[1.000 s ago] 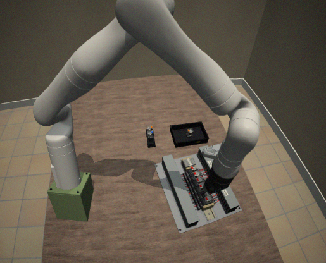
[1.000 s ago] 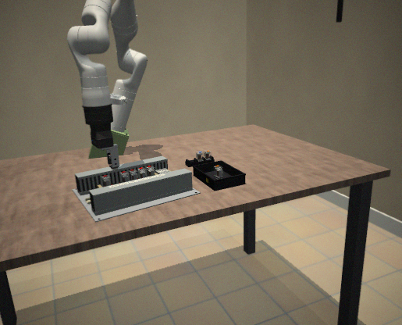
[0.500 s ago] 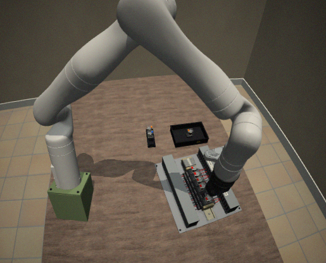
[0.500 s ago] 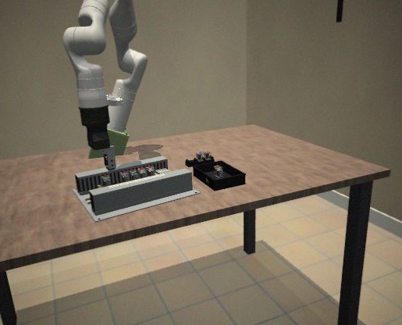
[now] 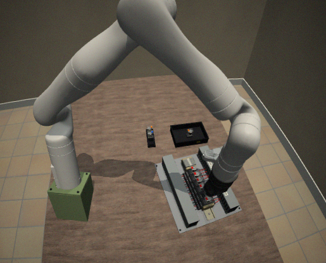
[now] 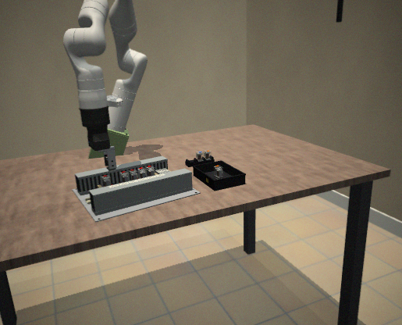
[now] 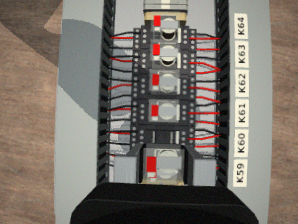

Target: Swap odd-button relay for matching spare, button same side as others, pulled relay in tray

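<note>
Gripper (image 5: 211, 192) (image 6: 110, 167) (image 7: 162, 158): I'm pinching a red-button relay (image 7: 164, 163), seemingly above the row.
K60 socket (image 7: 164, 136): no relay.
Tray (image 5: 175, 144) (image 6: 218, 184): orange-button relay (image 5: 189, 132) (image 6: 218, 170).

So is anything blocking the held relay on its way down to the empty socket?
Nothing visible stands over the empty socket. The held relay would come down between red-button neighbors; the nearer one shown beyond the gap leaves little side room, I'd judge.
</note>
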`<state>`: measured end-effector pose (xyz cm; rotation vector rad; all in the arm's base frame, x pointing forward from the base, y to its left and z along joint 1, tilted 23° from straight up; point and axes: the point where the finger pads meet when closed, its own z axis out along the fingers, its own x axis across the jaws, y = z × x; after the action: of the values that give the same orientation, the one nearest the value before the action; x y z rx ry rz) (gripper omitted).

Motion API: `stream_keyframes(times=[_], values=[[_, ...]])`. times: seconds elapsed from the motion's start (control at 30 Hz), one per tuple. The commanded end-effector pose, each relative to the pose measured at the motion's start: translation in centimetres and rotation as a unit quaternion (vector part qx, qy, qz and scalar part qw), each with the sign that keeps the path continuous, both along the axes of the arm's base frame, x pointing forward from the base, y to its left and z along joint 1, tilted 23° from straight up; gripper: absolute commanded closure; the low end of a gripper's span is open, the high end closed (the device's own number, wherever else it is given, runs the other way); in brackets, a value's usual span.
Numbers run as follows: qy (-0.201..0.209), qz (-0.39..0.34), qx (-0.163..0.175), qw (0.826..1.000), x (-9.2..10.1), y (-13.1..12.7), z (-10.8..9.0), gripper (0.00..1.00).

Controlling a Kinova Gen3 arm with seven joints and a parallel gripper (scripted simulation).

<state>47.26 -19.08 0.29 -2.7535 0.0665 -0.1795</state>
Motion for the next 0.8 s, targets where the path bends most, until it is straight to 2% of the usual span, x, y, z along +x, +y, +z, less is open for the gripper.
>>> stream_keyframes(times=[0.0,0.77], values=[[-0.003,0.001,-0.003,1.000,-0.03,-0.03,0.12,1.00],[-0.002,0.001,-0.003,1.000,-0.06,0.38,0.40,1.00]])
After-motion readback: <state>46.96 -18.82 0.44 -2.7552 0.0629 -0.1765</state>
